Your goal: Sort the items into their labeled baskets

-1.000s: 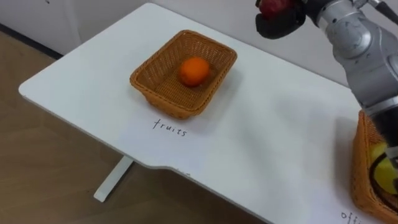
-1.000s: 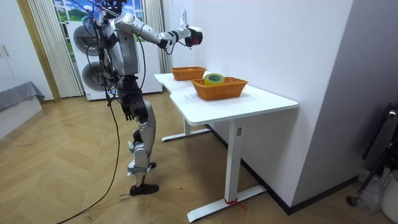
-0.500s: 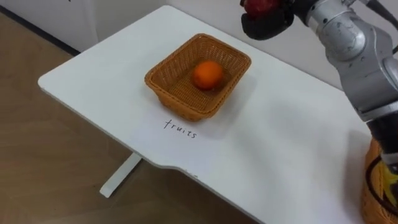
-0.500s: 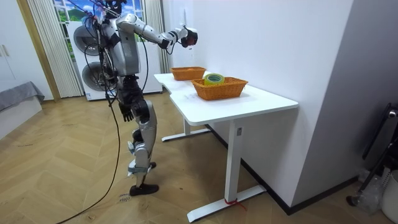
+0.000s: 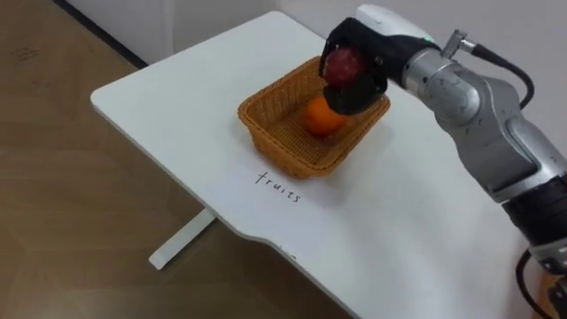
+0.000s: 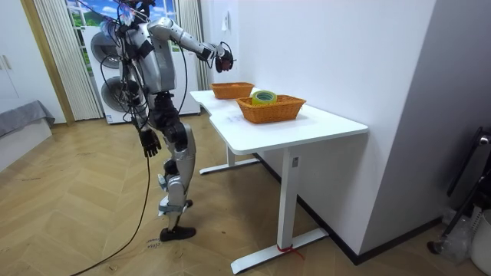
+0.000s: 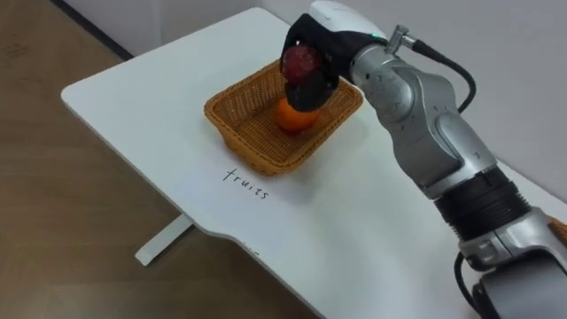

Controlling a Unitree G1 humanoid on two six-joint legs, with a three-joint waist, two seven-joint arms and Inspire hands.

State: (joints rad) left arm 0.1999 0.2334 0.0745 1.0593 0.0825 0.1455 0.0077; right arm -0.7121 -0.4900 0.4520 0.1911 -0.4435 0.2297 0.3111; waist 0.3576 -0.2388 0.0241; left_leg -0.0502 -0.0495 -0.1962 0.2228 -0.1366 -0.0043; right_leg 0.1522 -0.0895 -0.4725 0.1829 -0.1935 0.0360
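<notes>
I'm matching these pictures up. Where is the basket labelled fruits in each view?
Left eye view: the fruit basket sits top centre on the white table.
Right eye view: the fruit basket is left of centre, in the upper half.
Room view: the fruit basket is the farther of two, upper middle.
Shared landmark: the right hand holding a red fruit over it.

Silver robot arm [image 5: 462, 96] with a black hand.
Right hand [image 5: 376, 46]: black fingers [image 5: 357, 97], white back shell [image 5: 392, 22]; behind it rounded grey segments [image 5: 509, 142], a thin black cable [image 5: 501, 60], then a black band [image 5: 542, 211].
</notes>
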